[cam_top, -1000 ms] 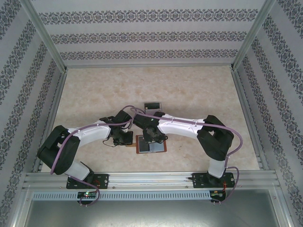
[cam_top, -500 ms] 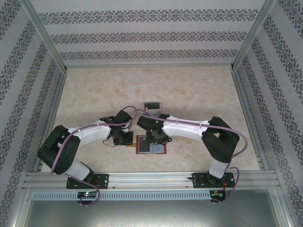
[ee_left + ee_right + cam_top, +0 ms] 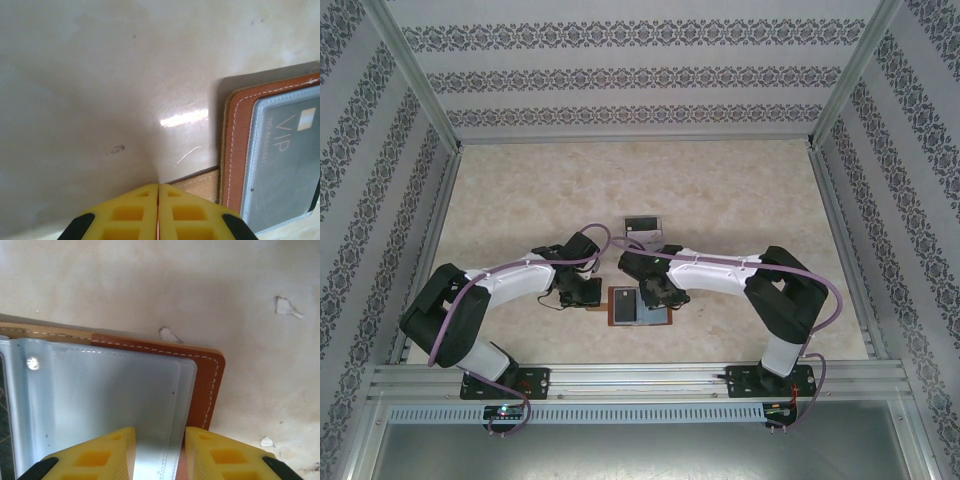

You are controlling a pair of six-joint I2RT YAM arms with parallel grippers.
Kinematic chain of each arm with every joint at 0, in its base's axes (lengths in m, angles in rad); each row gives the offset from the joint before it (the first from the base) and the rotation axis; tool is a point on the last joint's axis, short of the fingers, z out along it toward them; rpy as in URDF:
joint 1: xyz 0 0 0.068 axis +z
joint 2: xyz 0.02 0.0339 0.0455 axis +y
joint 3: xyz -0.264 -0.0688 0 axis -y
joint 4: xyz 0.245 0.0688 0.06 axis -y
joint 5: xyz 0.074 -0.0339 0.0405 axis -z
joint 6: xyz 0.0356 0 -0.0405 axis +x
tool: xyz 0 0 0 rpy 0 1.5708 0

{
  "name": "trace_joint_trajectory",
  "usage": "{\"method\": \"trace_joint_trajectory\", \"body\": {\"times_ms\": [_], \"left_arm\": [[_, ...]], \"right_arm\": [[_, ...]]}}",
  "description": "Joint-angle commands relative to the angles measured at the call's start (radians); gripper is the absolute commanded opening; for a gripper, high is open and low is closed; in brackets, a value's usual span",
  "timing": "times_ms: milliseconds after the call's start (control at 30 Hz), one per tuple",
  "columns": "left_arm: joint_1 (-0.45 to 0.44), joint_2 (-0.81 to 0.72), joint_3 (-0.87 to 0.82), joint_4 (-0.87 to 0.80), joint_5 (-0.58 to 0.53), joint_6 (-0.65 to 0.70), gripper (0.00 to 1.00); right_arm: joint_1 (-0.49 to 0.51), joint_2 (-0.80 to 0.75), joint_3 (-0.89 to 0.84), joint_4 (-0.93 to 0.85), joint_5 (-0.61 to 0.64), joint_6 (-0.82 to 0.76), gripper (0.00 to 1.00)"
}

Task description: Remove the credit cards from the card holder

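Plainly, I had my left tool (image 3: 158, 195) pressed shut, its tips meeting at the little brown strap tab (image 3: 197, 181) that stuck out from the left side of the card holder (image 3: 235, 150). I judged this was meant to anchor the holder against the surface (image 3: 100, 75), so that it would not slide while its other half was worked. Whether the tab was pinched or only pressed down, I could not tell.

The holder lay open and flat near the front edge, about midway between the two bases. A dark credit card (image 3: 282, 165) marked VIP sat in its left pocket behind a greyish window, not yet drawn out.

Over the right half, my right tool (image 3: 160, 437) stood narrowly parted, set astride an edge of the grey-blue pocket (image 3: 100, 400) beside a rounded leather corner. It gripped nothing that I could see. I took the placing as a way to reach the pocket's lip, though no card showed there.

Just beyond the holder, on the far side, a small dark rectangle (image 3: 643, 224) lay on the surface; I could not say if it was a card.

As for pose, my left arm (image 3: 510, 282) reached in from the left, elbow raised and wrist bent down. My right arm (image 3: 720, 270) stretched low from the right, forearm nearly level, wrist tipped over the holder.
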Motion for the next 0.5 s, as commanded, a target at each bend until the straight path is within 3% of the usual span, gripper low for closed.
{"method": "trace_joint_trajectory", "body": {"times_ms": [0,200,467], "left_arm": [[-0.001,-0.041,0.037,-0.112,-0.016,-0.016,0.08],[-0.004,-0.072,0.079,-0.098,0.049,-0.062,0.09],[-0.014,-0.018,0.078,0.032,0.141,-0.126,0.08]], "right_arm": [[-0.012,-0.053,-0.013,-0.07,0.044,-0.019,0.33],[-0.023,-0.138,-0.015,-0.041,-0.02,-0.033,0.34],[-0.077,-0.176,-0.07,0.174,-0.249,-0.001,0.27]]}}
